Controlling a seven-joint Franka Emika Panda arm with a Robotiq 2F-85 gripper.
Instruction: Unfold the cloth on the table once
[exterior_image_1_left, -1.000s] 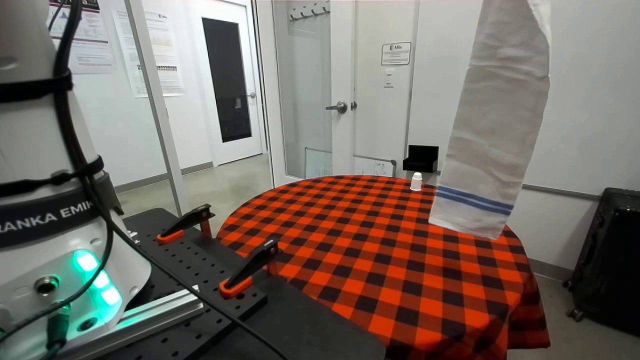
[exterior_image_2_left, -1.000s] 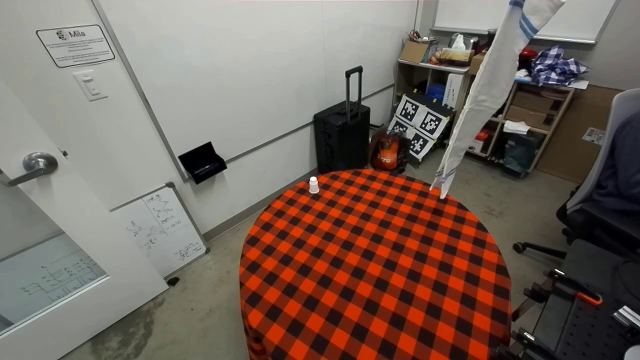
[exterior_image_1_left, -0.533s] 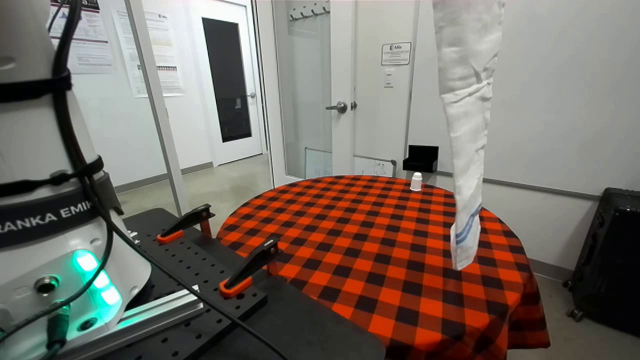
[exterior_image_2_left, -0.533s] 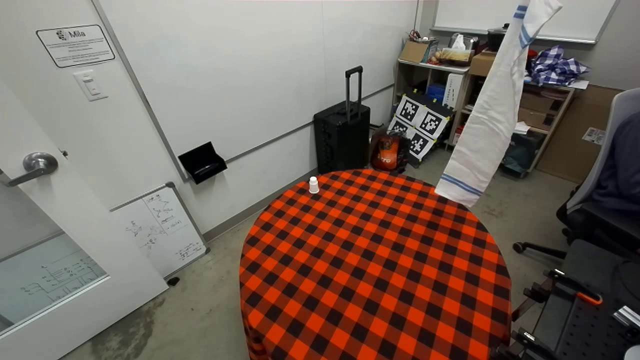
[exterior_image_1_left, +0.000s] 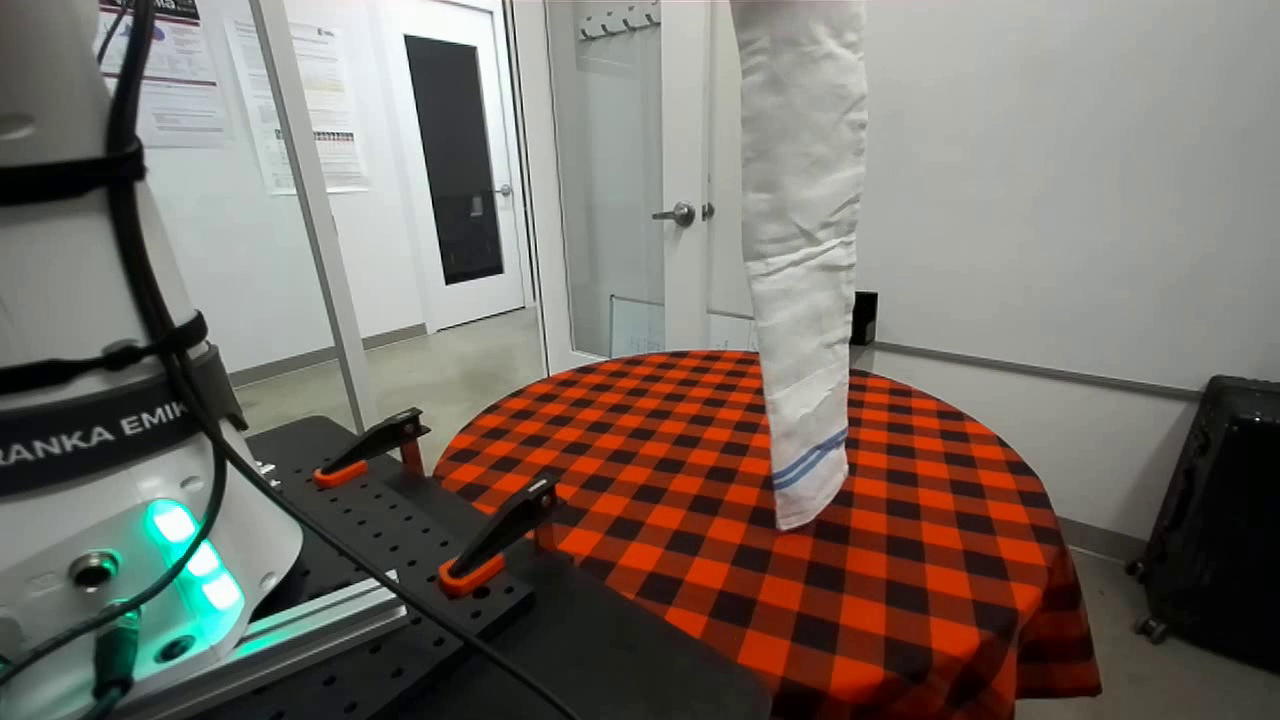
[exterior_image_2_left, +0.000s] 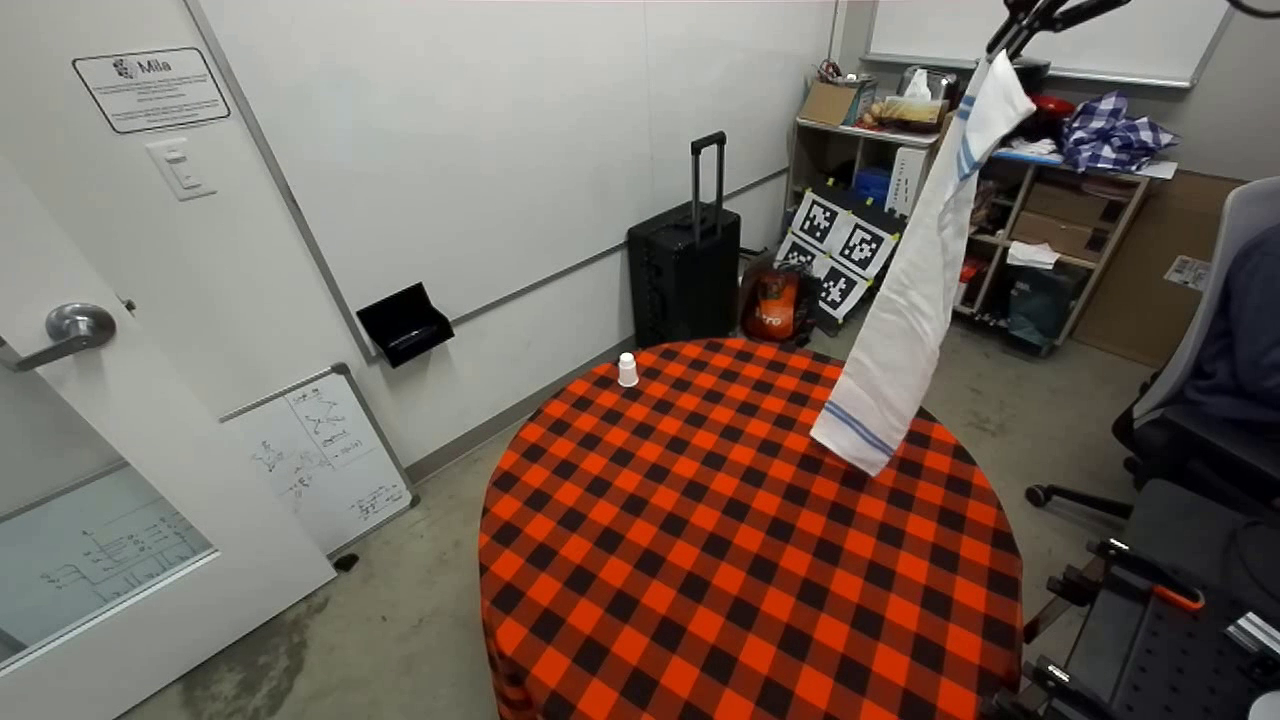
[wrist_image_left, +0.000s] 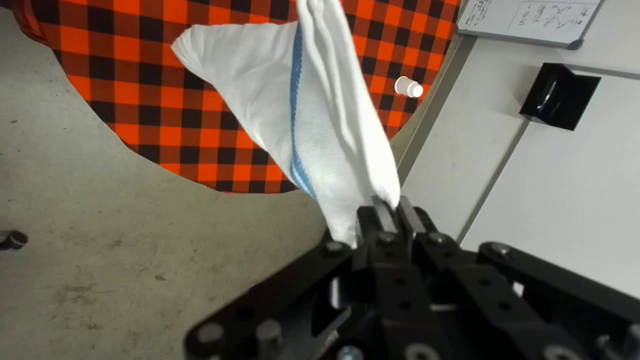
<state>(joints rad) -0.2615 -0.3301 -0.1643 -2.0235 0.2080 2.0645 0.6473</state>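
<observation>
1. Above the red-and-black checked tabletop (exterior_image_2_left: 740, 560), the white cloth (exterior_image_2_left: 905, 310) hangs from the gripper (exterior_image_2_left: 1003, 50).
2. The gripper is narrowed tight on the cloth's upper end: in the wrist view, fabric runs in between the fingertips (wrist_image_left: 412, 217), and a loose part spreads out just beside them.
3. From that grip the cloth drops below the gripper as a long, narrow, creased strip. In an exterior view it slants down toward the picture's left, its lower end well apart from the gripper.
4. Just under the fingertips, part of the cloth flares sideways as a flap, crossed by blue stripes. A pair of blue stripes also crosses the strip near its lower edge.
5. In an exterior view the cloth (exterior_image_1_left: 803, 200) reaches down from the top of the picture, close to upright, its lower edge tilted.
6. Whether that edge touches the tabletop or hangs just over it, I cannot tell.
7. Near the tabletop's rim stands a small white container (exterior_image_2_left: 627, 371), well apart from the cloth.
8. Beyond the tabletop stands a black suitcase (exterior_image_2_left: 685, 275).
</observation>
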